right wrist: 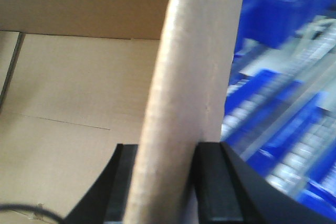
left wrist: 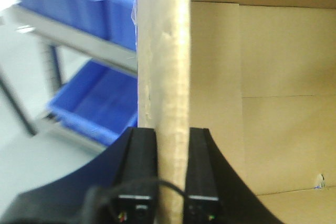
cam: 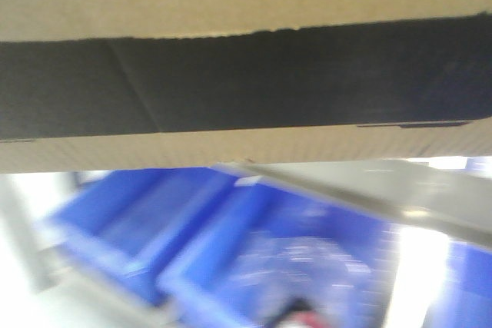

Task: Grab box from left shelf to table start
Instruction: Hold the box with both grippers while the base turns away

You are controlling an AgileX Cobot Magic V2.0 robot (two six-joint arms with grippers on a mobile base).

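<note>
Cardboard, brown and corrugated, nearest in both wrist views: the box (left wrist: 273, 103), held by two opposite walls.

- Left jaws: clamped on one upright wall, taken edge-on, with a black pad flat against each face.
- Right jaws: clamped the same way on the opposite wall of the box (right wrist: 79, 103), which showed a slight bow above the grip.
- Interior: bare board, with no contents in the parts shown.
- Position: slung between the two arms in front of the left shelf (cam: 369, 190). Its black printed panel (cam: 246, 74) crossed the top of the front view. Whether any part rested on the rack could not be told.
- Handling (a judgement, not a reading): light for its bulk and fairly stiff along the flutes, but each single wall would flex or crease under a twist. The two rim grips suited it, provided both arms travelled level and kept their spacing. Uneven motion risked a buckled wall or a slipped pad.
- Beyond: blue bins (cam: 192, 243) in rows, much blurred, under the steel rail (left wrist: 89, 45).
- Tabletop: in no view.
</note>
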